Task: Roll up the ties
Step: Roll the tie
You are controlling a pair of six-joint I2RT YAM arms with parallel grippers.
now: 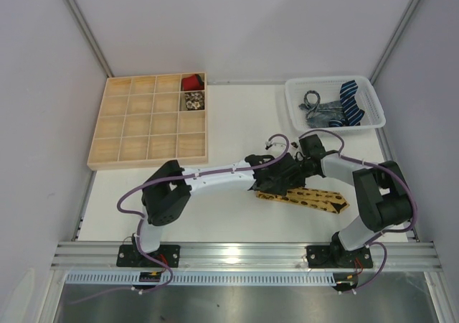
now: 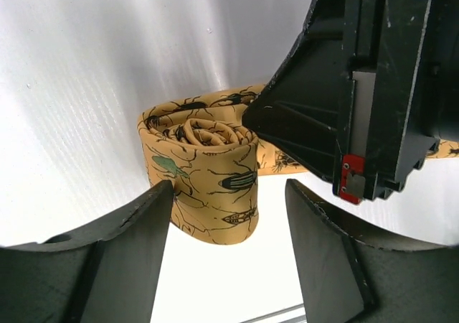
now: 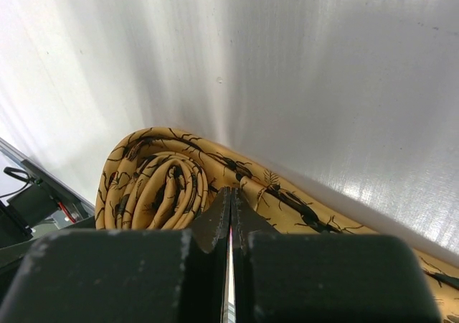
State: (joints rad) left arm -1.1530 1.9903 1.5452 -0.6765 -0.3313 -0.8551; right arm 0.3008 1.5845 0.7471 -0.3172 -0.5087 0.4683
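On the white table (image 1: pixel 237 115), navy-striped and grey ties (image 1: pixel 344 106) are heaped in the white plastic basket (image 1: pixel 330 80); the mustard tie (image 1: pixel 315 199) is laid flat mid-table, its left end wound into a tight fabric coil. The coil layers are resolved only in the wrist views, being covered by the arms from above. Left gripper (image 2: pixel 229 194) is released, fingers straddling the coil; right gripper (image 3: pixel 231 209) is clenched empty, tips set against the coil.

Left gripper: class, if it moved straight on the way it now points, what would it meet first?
The left gripper would most likely meet the rolled end of the yellow tie, just ahead between its open fingers. The shut right gripper sits beside the roll, seemingly off that line; depth is unclear.
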